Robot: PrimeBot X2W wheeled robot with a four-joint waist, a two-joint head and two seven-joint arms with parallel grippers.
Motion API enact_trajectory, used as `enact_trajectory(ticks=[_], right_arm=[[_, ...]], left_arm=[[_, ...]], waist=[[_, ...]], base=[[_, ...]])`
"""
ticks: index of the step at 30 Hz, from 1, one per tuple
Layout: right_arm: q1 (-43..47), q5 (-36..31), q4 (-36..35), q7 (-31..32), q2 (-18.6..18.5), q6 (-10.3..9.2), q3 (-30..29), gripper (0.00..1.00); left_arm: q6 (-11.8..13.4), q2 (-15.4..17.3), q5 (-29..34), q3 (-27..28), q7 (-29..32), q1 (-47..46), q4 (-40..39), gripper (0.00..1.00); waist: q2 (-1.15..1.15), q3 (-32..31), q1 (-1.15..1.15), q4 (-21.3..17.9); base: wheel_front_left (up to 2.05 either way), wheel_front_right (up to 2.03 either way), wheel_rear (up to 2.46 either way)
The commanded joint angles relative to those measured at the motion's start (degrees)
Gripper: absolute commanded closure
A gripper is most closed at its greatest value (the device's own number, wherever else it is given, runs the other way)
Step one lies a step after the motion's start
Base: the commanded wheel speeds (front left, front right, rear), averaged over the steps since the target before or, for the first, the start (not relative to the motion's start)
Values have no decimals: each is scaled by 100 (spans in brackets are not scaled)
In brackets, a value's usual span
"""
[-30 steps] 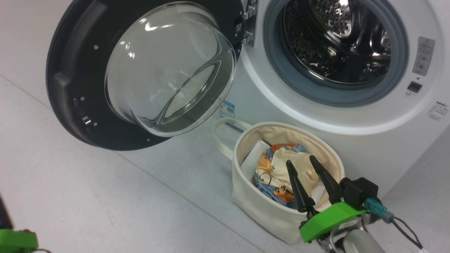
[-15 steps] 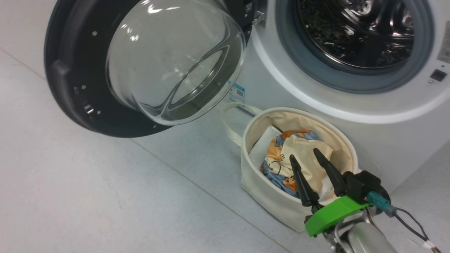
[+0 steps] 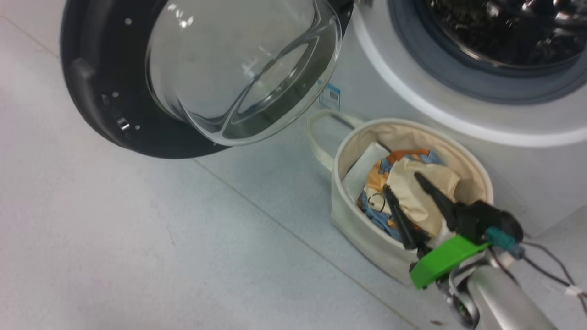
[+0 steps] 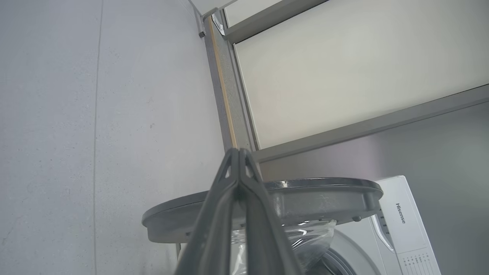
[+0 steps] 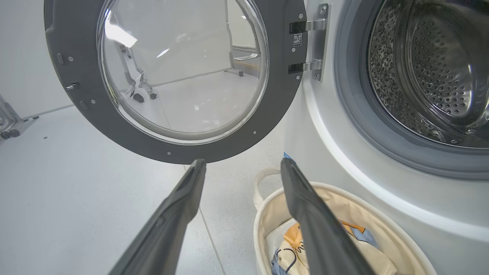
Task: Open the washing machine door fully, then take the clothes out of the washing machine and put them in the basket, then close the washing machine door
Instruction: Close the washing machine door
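**Inspector:** What is recorded nearest the robot?

**Recorder:** The right end effector (image 3: pixel 401 181) is found released, its two dark fingers spread apart with nothing held between them. It is poised over the basket (image 3: pixel 362 238), with the fingertips seen above the clothes (image 3: pixel 424 204).

**Inspector:** And the other arm?

**Recorder:** The left end effector (image 4: pixel 238 152) is noted clenched, fingertips pressed together and nothing gripped. In its wrist view it is seen against the edge of the door (image 4: pixel 305 198).

**Inspector:** How is the basket placed?

**Recorder:** It is set on the floor (image 3: pixel 137 238), just in front of the washing machine (image 3: pixel 458 126) and below its opening. The blue, orange-printed and cream-yellow clothes are bundled inside. A folded white sheet (image 3: pixel 362 172) is tucked at the side nearer the door. One looped handle (image 3: pixel 314 142) is turned toward the door.

**Inspector:** The door itself?

**Recorder:** It is swung wide on its hinges (image 5: pixel 305 65), to the left of the opening. Its glass bowl (image 3: pixel 238 68) is bulged toward the head camera. No contact with the basket is observed.

**Inspector:** Farthest back?

**Recorder:** The perforated steel drum (image 3: pixel 504 27) is exposed within the grey rubber ring (image 3: pixel 417 46). A blue label (image 3: pixel 329 97) is noted low on the machine front, just behind the handle.
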Motion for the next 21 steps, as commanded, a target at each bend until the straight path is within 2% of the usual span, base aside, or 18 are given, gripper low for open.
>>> enact_trajectory(ticks=[1, 9, 21], right_arm=[[-163, 21, -209, 29, -61, 42, 108, 0], [-216, -96, -553, 258, -349, 42, -83, 0], [-140, -385, -1261, 537, -421, 42, -527, 0]], left_arm=[[-76, 340, -12, 147, 63, -274, -117, 100], [-82, 364, 41, 1, -42, -837, 330, 100], [-83, 327, 129, -259, -395, -1510, 602, 100]], waist=[[0, 162, 0, 9], [0, 639, 0, -38], [0, 1224, 0, -361]], base=[[0, 0, 0], [0, 0, 0], [0, 0, 0]])
